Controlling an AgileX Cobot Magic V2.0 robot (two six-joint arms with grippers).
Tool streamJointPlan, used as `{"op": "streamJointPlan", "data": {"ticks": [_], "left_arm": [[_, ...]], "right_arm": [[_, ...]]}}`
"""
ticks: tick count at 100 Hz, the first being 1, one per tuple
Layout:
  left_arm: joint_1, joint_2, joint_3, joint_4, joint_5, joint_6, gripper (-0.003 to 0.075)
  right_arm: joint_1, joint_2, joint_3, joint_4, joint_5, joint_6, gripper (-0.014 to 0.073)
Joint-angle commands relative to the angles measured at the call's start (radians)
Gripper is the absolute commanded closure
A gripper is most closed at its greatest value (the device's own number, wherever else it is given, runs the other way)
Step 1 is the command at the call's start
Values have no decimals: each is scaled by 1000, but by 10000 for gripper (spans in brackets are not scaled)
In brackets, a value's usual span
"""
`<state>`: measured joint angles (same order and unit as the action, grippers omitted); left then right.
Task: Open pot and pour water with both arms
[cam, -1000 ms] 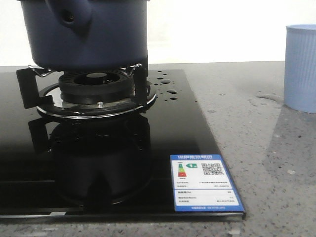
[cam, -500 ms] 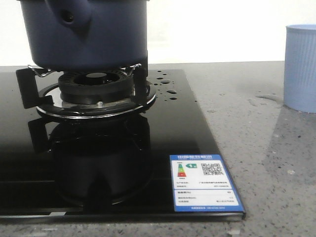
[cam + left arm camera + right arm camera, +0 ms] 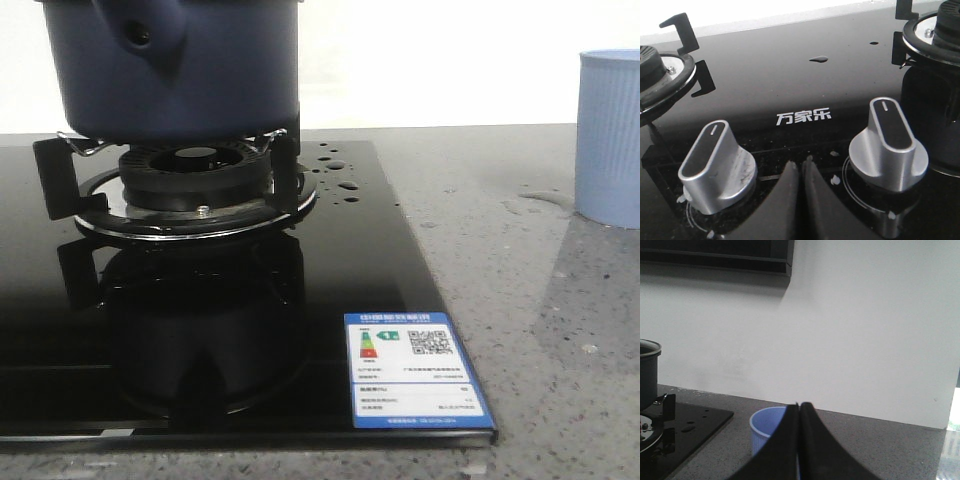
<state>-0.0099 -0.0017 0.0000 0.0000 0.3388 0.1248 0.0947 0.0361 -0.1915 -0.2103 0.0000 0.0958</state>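
The dark navy pot (image 3: 180, 70) stands on the burner grate of the black glass stove (image 3: 330, 280); its stubby handle socket (image 3: 140, 35) faces the front camera. In the right wrist view only a sliver of the pot (image 3: 647, 372) shows. Water lies as small droplets (image 3: 335, 175) on the glass beside the burner, and one drop (image 3: 818, 59) shows in the left wrist view. My left gripper (image 3: 801, 164) is shut and empty, hovering between the two silver knobs. My right gripper (image 3: 799, 404) is shut and empty, above the counter in front of the pale blue cup (image 3: 765, 427).
Two silver stove knobs (image 3: 715, 167) (image 3: 890, 145) flank the left fingertips. The pale blue ribbed cup (image 3: 608, 135) stands on the grey counter (image 3: 520, 300) right of the stove. A wet patch (image 3: 545, 200) lies near the cup. An energy label (image 3: 415, 370) sits on the stove's front corner.
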Motion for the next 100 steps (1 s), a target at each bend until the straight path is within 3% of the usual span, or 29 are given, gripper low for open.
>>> {"op": "streamJointPlan", "data": {"ticks": [1, 75, 100], "left_arm": [[1, -28, 39, -9, -34, -11, 739], [1, -28, 39, -9, -34, -11, 739], [1, -28, 39, -9, -34, -11, 739]], "right_arm": [[-2, 11, -23, -2, -75, -4, 667], [-2, 11, -15, -2, -39, -4, 667], [-10, 11, 189, 81, -30, -12, 667]]}}
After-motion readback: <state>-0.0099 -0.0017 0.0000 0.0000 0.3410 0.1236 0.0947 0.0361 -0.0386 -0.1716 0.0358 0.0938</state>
